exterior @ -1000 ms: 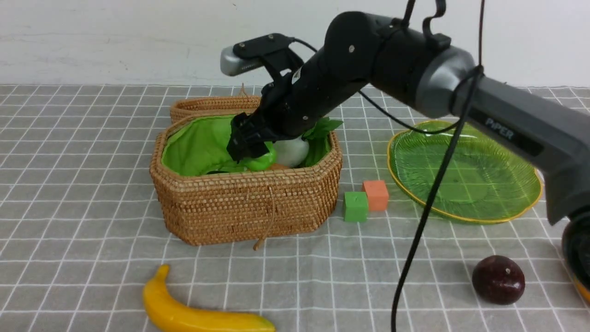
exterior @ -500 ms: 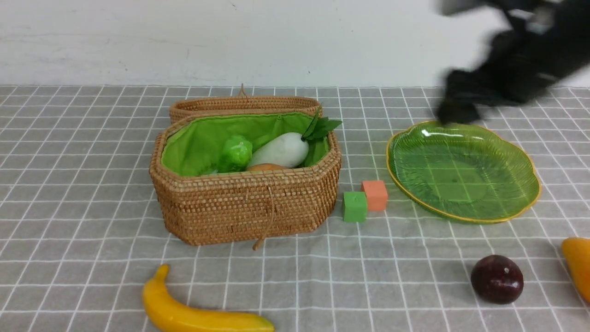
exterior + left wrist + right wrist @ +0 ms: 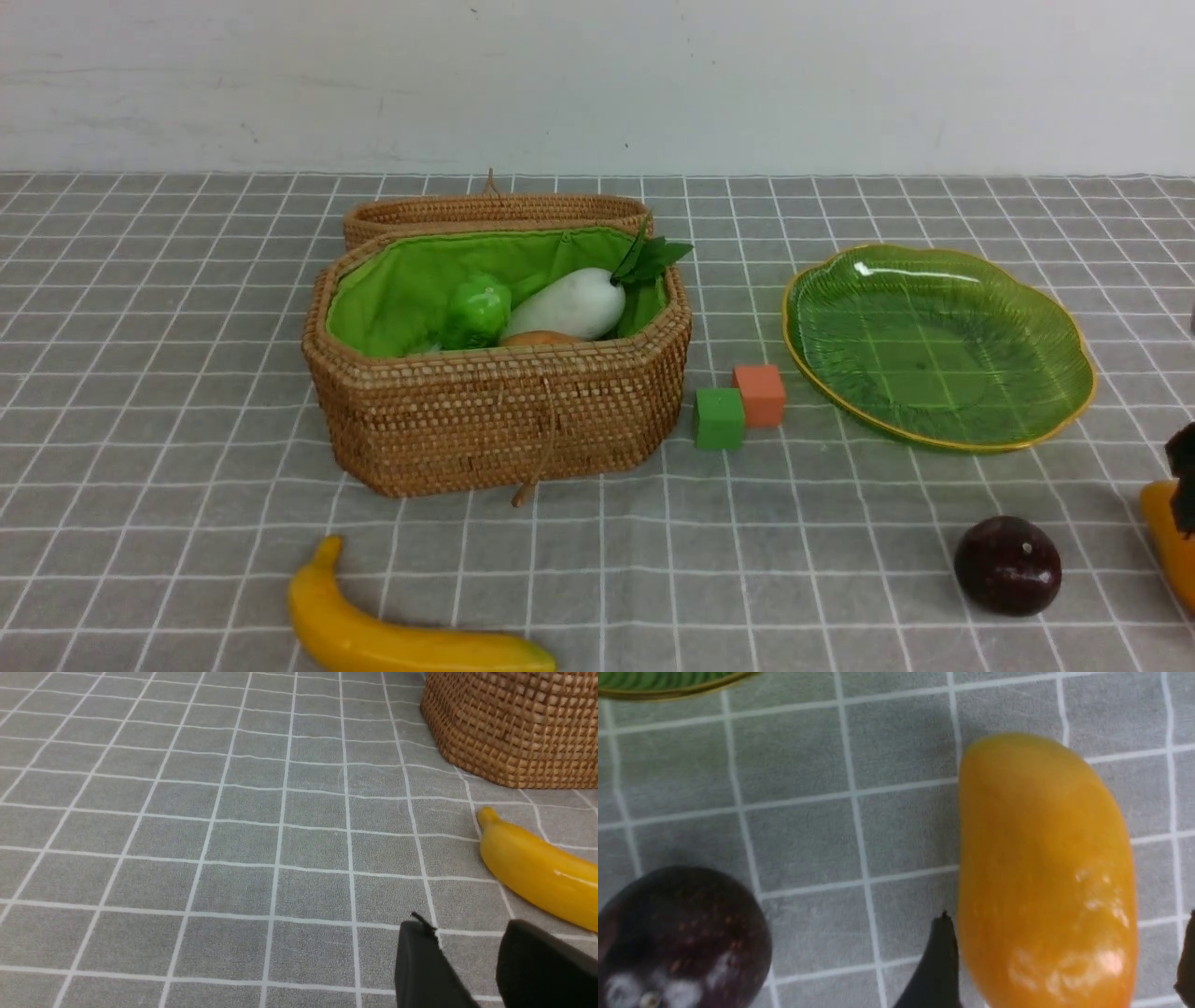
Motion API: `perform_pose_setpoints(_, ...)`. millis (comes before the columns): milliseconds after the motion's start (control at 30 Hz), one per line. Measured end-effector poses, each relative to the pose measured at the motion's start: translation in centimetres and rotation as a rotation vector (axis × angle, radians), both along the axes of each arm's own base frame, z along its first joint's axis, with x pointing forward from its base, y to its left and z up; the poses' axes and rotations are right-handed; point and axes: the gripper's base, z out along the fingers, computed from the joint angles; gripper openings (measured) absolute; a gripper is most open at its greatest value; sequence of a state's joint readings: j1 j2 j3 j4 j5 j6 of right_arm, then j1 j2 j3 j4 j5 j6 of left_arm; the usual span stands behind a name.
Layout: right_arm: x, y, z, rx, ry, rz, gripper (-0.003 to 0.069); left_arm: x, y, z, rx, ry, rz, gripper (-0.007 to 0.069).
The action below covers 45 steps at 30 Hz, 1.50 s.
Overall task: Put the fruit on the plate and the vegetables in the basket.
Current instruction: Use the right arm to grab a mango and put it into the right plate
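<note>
The right arm, which a second ago reached across the brown woven rattan basket (image 3: 495, 420) with its jaws down at the glossy light-green bumpy gourd (image 3: 478, 311), has swung clear to the far right edge of the front view; the gourd now lies free on the bright green cloth lining, just beside the smooth white oval radish (image 3: 569, 303) with its green leaves; the top of an orange-brown round vegetable (image 3: 537, 338) shows over the near wall; the matching woven lid (image 3: 467, 210) lies open behind, as before; the right gripper (image 3: 1064, 961) hangs over the orange-yellow oval mango (image 3: 1045, 868), jaws spread wide, one black finger close by the shiny flank, the other apart at the picture's edge, not closed on it; the dark purple-maroon round plum (image 3: 1008, 565), speckled and glossy, sits on the bench (image 3: 187, 373), near the mango on its left; beyond them stands the translucent green ribbed glass plate (image 3: 934, 437) with its wavy golden rim; a small green cube (image 3: 719, 418) and a small orange cube (image 3: 761, 394) sit close together between basket and plate; the long yellow banana (image 3: 411, 639) lies on the grey grid-checked cloth in front of the basket; the left gripper (image 3: 467, 933) hovers low just beside it, jaws narrowly apart with nothing between them.
</note>
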<state>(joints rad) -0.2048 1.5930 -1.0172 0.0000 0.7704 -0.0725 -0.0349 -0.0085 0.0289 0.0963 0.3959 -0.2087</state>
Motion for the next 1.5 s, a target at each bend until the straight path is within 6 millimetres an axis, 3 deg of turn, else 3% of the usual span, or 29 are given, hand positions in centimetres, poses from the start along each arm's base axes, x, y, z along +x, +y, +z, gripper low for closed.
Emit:
perform_pose_setpoints(33, 0.0, 0.0, 0.0, 0.000, -0.003, -0.001, 0.0625, 0.0, 0.0, 0.0, 0.000, 0.000, 0.000, 0.0239)
perform_pose_setpoints(200, 1.1, -0.3, -3.6, 0.013, 0.103, 0.005, 0.0601, 0.0, 0.0, 0.0, 0.000, 0.000, 0.000, 0.0239)
perform_pose_setpoints(400, 1.3, -0.4, -3.3, 0.014, 0.110, 0.008, 0.0584, 0.0, 0.0, 0.0, 0.000, 0.000, 0.000, 0.0239)
perform_pose_setpoints(500, 1.5, -0.5, -1.5, 0.012, 0.093, 0.006, 0.0584, 0.0, 0.0, 0.0, 0.000, 0.000, 0.000, 0.0239)
perform_pose_setpoints(533, 2.0, -0.4, 0.6, 0.014, 0.020, -0.002, 0.0584, 0.0, 0.0, 0.0, 0.000, 0.000, 0.000, 0.0239)
perform_pose_setpoints(600, 2.5, -0.3, 2.4, 0.028, -0.047, -0.012, 0.0584, 0.0, 0.0, 0.0, 0.000, 0.000, 0.000, 0.0239)
perform_pose_setpoints(667, 3.6, 0.7, 7.1, 0.089, -0.233, 0.031, 0.0584, 0.0, 0.0, 0.0, 0.000, 0.000, 0.000, 0.0239)
perform_pose_setpoints(800, 5.2, 3.1, 9.1, 0.174, -0.371, 0.167, 0.0584, 0.0, 0.0, 0.0, 0.000, 0.000, 0.000, 0.0239)
perform_pose_setpoints(867, 5.9, 4.1, 8.8, 0.201, -0.399, 0.210, 0.0584, 0.0, 0.0, 0.0, 0.000, 0.000, 0.000, 0.0239)
perform_pose_setpoints(933, 7.9, 5.2, 6.5, 0.202, -0.409, 0.272, 0.0584, 0.0, 0.0, 0.0, 0.000, 0.000, 0.000, 0.0239)
perform_pose_setpoints(967, 8.0, 5.3, 6.5, 0.199, -0.416, 0.274, 0.0584, 0.0, 0.0, 0.0, 0.000, 0.000, 0.000, 0.0239)
perform_pose_setpoints(1133, 11.7, 4.9, 0.0, 0.150, -0.395, 0.231, 0.0584, 0.0, 0.0, 0.0, 0.000, 0.000, 0.000, 0.0239)
perform_pose_setpoints(1200, 12.1, 4.8, -1.3, 0.148, -0.381, 0.217, 0.0584, 0.0, 0.0, 0.0, 0.000, 0.000, 0.000, 0.0239)
perform_pose_setpoints(1400, 12.1, 4.8, -1.3, 0.158, -0.379, 0.197, 0.0664, 0.0, 0.0, 0.0, 0.000, 0.000, 0.000, 0.0239)
perform_pose_setpoints(1500, 11.4, 4.8, 0.3, 0.172, -0.389, 0.197, 0.0676, 0.0, 0.0, 0.0, 0.000, 0.000, 0.000, 0.0239)
